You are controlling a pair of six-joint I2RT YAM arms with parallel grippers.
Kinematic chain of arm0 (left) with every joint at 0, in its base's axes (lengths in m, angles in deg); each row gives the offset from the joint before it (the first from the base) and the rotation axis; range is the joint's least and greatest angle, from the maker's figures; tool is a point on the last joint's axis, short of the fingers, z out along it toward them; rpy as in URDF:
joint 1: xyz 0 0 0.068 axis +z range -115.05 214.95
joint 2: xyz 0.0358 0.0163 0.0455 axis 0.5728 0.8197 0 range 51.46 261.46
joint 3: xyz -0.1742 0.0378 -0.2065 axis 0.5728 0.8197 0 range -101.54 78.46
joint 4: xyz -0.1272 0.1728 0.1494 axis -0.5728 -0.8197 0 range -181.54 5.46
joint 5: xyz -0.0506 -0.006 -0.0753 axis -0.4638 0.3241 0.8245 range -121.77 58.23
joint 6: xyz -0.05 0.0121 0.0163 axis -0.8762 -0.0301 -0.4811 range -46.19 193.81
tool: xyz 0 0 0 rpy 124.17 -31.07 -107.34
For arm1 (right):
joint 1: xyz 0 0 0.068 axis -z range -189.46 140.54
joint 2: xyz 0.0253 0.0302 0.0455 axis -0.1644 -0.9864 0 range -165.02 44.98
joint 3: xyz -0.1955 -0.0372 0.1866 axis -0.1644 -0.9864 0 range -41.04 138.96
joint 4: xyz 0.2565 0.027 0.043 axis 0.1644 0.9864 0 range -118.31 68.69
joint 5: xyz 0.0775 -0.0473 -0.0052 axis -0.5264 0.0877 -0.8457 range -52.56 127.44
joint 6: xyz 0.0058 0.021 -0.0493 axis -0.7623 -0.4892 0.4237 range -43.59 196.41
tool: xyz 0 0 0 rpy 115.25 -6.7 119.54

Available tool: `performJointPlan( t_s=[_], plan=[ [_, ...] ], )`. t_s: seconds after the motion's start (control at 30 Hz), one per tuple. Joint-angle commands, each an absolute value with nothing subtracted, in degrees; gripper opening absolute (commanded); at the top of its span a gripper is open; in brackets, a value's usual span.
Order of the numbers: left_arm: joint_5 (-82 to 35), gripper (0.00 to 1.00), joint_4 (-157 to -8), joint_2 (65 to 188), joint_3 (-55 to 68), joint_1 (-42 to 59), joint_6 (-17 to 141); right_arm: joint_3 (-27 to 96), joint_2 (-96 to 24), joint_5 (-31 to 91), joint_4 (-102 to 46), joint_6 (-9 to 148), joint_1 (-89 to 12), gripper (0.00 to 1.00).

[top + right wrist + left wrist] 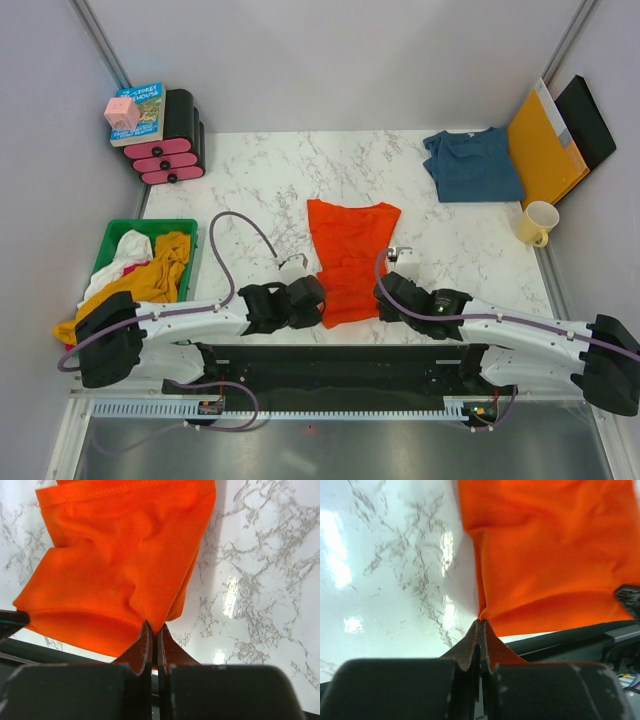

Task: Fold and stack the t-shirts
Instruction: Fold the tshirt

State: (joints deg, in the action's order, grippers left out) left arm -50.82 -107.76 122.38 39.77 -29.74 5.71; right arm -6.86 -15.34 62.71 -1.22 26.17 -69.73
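An orange-red t-shirt (349, 255) lies folded lengthwise in the middle of the marble table, reaching to the near edge. My left gripper (322, 298) is shut on its near left corner (485, 614). My right gripper (382, 292) is shut on its near right corner (156, 625). Both corners are raised slightly, so the cloth (555, 555) sags between them (120, 570). A dark teal-blue t-shirt (473, 165) lies folded at the back right, away from both grippers.
A green bin (108, 245) with mustard-yellow and white garments stands at the left. Pink-and-black drawers (170, 150) with a book and a pink cube sit back left. An orange-yellow envelope (541, 145), a dark board (588, 120) and a yellow mug (536, 222) are at the right.
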Motion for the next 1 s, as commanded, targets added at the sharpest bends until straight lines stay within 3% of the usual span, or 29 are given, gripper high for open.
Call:
performJointPlan(
  t_s=[0.0,0.33,0.4,0.43,0.5,0.6,0.97],
  plan=[
    [-47.42,0.02,-101.77,126.25,42.34,-31.41,3.76,-9.57,-12.95,64.07,0.6,24.03,-69.75,0.0],
    [-43.46,0.02,-94.47,131.18,40.32,-35.27,6.04,-13.53,-9.87,63.98,3.41,21.39,-69.75,0.0],
    [-43.55,0.1,-94.56,130.92,39.79,-35.45,6.65,-13.97,-9.69,63.8,3.33,21.3,-69.84,0.0],
    [-44.16,0.25,-94.64,130.57,39.88,-35.63,6.48,-14.05,-9.78,63.72,3.41,21.22,-69.76,0.0],
    [-44.86,0.42,-94.65,129.51,40.58,-35.98,5.78,-13.97,-10.13,63.8,3.24,21.39,-69.76,0.0],
    [-45.83,0.52,-94.56,129.07,41.72,-36.24,4.38,-13.97,-10.48,63.63,2.63,21.48,-69.84,0.0],
    [-46.27,0.54,-88.23,133.63,43.75,-38.97,-0.46,-14.41,-12.15,63.01,1.31,22.45,-69.84,0.0]
  ],
)
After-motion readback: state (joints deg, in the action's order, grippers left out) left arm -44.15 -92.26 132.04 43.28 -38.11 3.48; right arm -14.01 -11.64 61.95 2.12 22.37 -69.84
